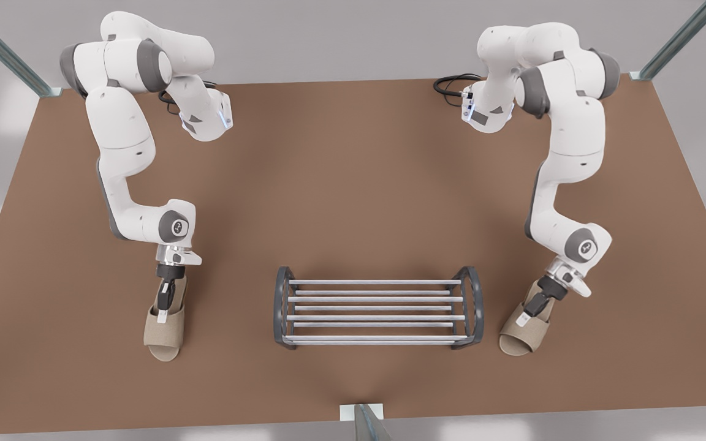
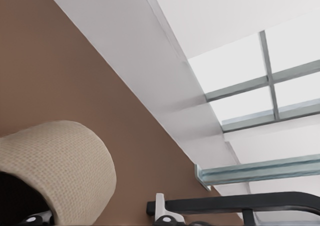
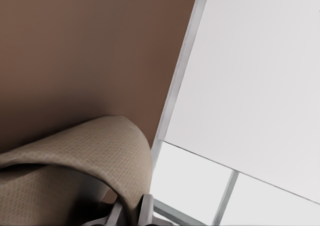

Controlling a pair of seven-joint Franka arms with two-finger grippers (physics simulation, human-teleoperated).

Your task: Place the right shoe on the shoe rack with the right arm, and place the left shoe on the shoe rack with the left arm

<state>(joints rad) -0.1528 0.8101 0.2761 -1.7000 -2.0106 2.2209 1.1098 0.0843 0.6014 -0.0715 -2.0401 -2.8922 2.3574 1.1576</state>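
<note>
The shoe rack (image 1: 377, 299), dark arched ends joined by silver bars, stands near the table's front middle; its dark arch (image 2: 235, 202) also shows in the left wrist view. The right shoe (image 1: 163, 343) (image 3: 75, 176), a beige open-toe slipper, lies at the front view's left. My right gripper (image 1: 162, 313) is shut on its strap, with a finger (image 3: 145, 208) showing under the fabric. The left shoe (image 1: 515, 343) (image 2: 65, 161), a matching slipper, lies at the front view's right, angled toward the rack. My left gripper (image 1: 527, 313) is open around its strap.
The brown table (image 1: 353, 184) stretches bare behind the rack. A metal post bracket (image 1: 362, 419) (image 2: 202, 175) sits at the front edge's middle, and two more posts (image 1: 53, 90) (image 1: 638, 75) stand at the back corners. Black cables (image 1: 451, 82) lie near one arm base.
</note>
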